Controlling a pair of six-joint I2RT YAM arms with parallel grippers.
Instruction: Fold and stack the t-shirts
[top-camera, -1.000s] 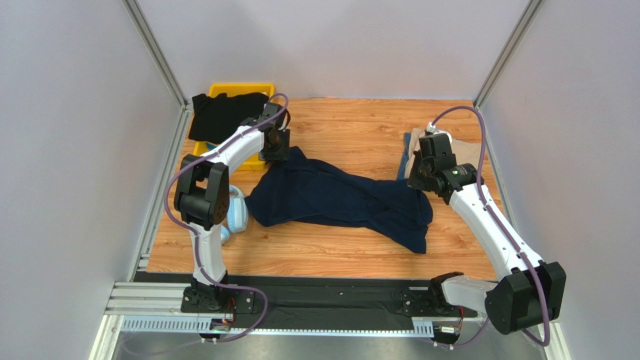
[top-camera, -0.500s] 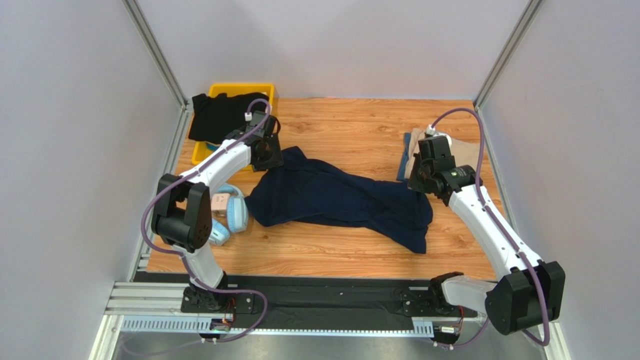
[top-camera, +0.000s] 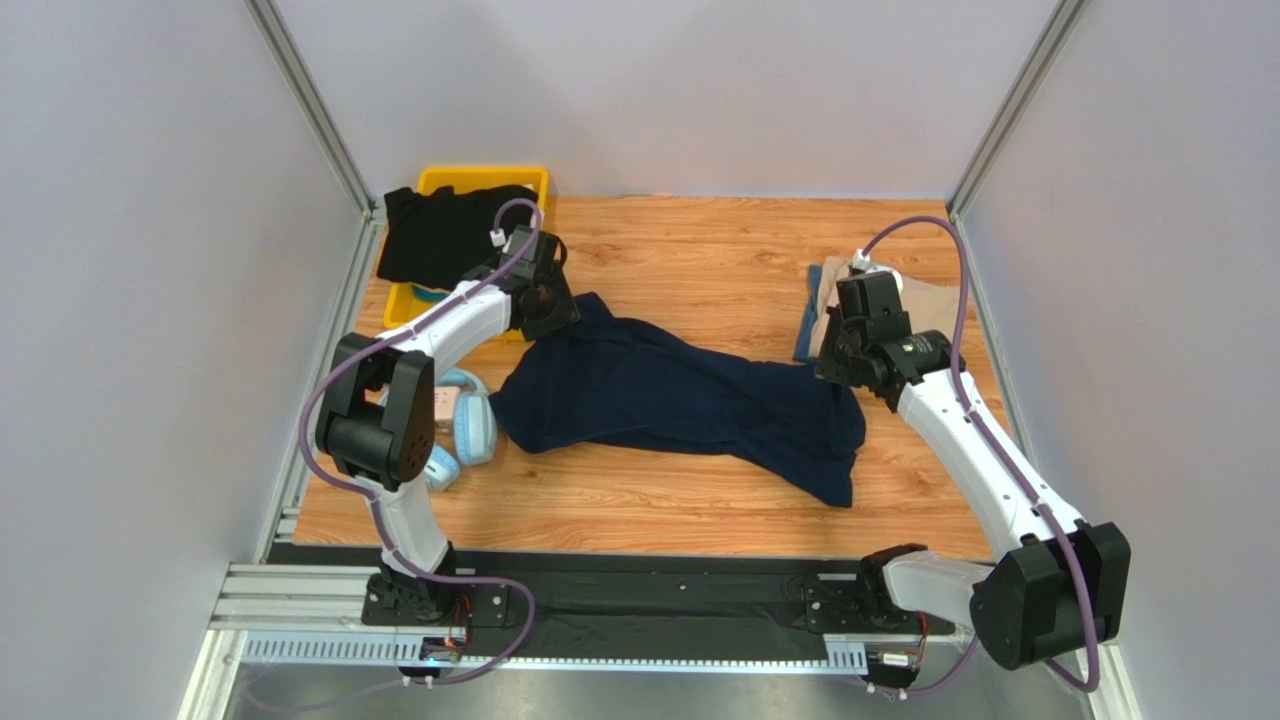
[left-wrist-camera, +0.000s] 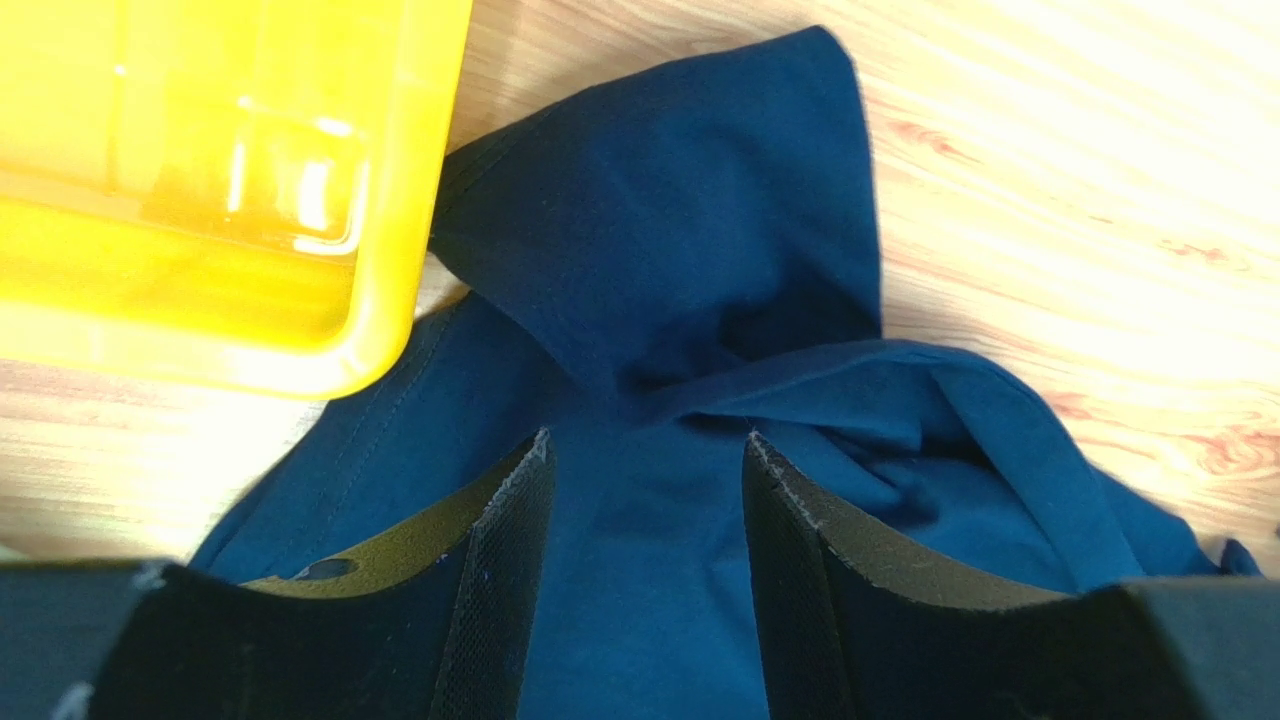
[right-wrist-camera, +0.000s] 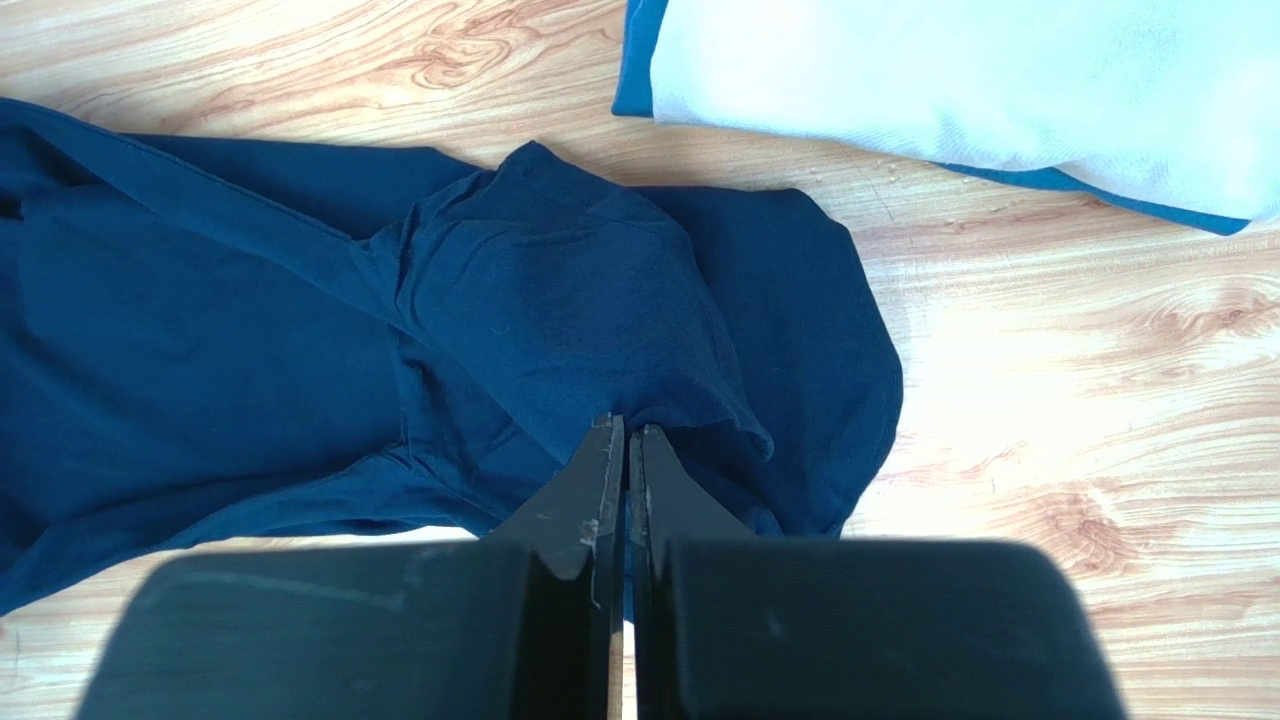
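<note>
Near the front left of the desk (top-camera: 601, 518), light blue headphones (top-camera: 469, 423) lie beside the left arm and play no part in the work. Across mid-desk the navy t-shirt (top-camera: 676, 393) lies crumpled and unfolded, running from far left to near right. At its right end the right pincer (right-wrist-camera: 627, 435) has its fingers pressed together, tips at a raised fold. Whether any cloth is caught between them cannot be told. At the shirt's far-left corner the left pincer (left-wrist-camera: 646, 450) is half open just above the cloth. This placement probably prepares a grip on that corner, so that both ends can be drawn apart and the shirt flattened for folding. Farther back, at right, the tan t-shirt (top-camera: 932, 308) lies folded, on top of a folded blue piece. At far left the black t-shirt (top-camera: 443, 225) drapes over the yellow bin (top-camera: 529, 180), not yet folded.
</note>
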